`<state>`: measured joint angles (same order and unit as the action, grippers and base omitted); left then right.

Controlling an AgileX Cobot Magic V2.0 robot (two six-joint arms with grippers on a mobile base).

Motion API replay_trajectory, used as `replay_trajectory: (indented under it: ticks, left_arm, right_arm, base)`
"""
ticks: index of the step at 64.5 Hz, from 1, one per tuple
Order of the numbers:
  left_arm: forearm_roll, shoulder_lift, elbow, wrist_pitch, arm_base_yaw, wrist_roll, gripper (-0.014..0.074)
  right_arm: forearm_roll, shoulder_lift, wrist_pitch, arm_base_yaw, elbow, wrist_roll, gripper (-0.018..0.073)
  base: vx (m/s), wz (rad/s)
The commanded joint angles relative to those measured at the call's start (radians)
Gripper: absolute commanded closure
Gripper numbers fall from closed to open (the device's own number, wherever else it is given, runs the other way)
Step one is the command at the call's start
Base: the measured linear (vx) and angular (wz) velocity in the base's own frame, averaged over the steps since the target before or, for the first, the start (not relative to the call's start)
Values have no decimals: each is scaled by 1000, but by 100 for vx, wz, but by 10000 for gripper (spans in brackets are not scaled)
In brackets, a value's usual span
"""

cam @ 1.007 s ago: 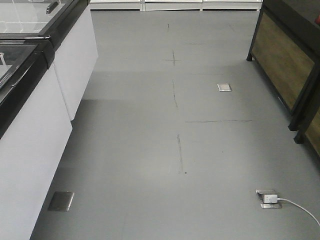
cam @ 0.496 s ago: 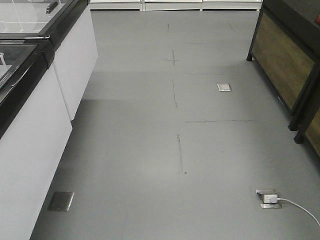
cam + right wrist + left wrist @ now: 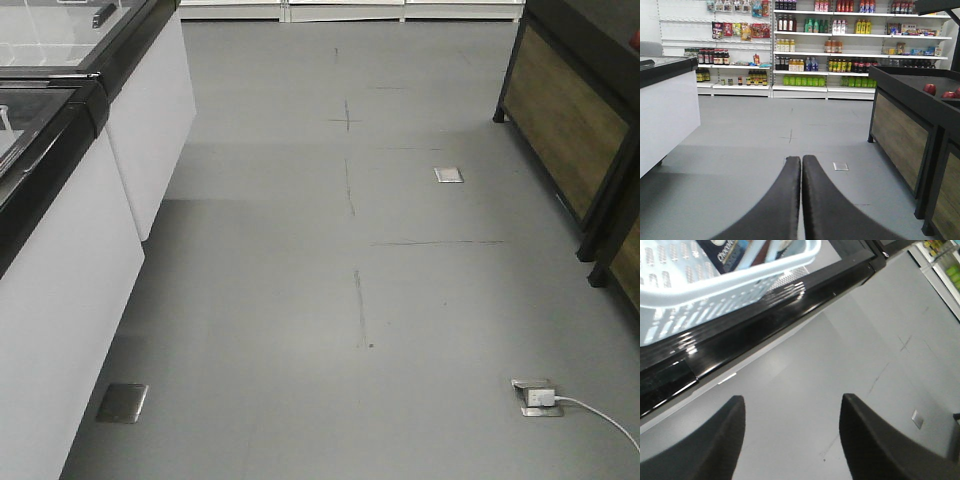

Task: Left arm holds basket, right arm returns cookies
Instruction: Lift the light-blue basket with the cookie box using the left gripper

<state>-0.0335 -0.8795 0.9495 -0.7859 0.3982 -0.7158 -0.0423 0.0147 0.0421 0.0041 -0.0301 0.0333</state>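
The light blue basket (image 3: pixel 715 295) fills the top left of the left wrist view and appears to rest on a glossy black freezer edge (image 3: pixel 765 320). Inside it lies the dark cookies carton (image 3: pixel 740 252), only partly visible. My left gripper (image 3: pixel 792 405) is open below the basket, apart from it, with only grey floor between its fingers (image 3: pixel 870 440). My right gripper (image 3: pixel 801 160) is shut on nothing and points down the aisle above the floor. Neither arm, basket nor cookies appears in the front view.
White freezer cabinets with black tops (image 3: pixel 60 250) line the left of the aisle. A black stand with wood panels (image 3: pixel 570 120) is on the right, holding red apples (image 3: pixel 930 89). A floor socket with a white cable (image 3: pixel 537 397) lies front right. Stocked shelves (image 3: pixel 840 45) close the far end.
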Motion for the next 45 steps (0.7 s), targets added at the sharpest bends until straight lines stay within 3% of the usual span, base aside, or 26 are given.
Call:
replay_trajectory:
  ticks: [1, 14, 30, 45]
  left_arm:
    - [-55, -21, 79, 32, 69, 58, 189]
    - [-207, -100, 212, -65, 218, 197, 189]
    - [-552, -179, 273, -108, 411, 377, 189]
    - [-743, -212, 273, -120, 595, 521, 189]
  right_arm:
    - [-5, 7, -73, 0, 1, 1, 568]
    - [-5, 7, -73, 0, 1, 1, 568]
    - [-5, 8, -73, 0, 1, 1, 568]
    - [-5, 8, -73, 0, 1, 1, 568]
  base:
    - [0, 0]
    - [0, 0]
    - [0, 0]
    - [0, 0]
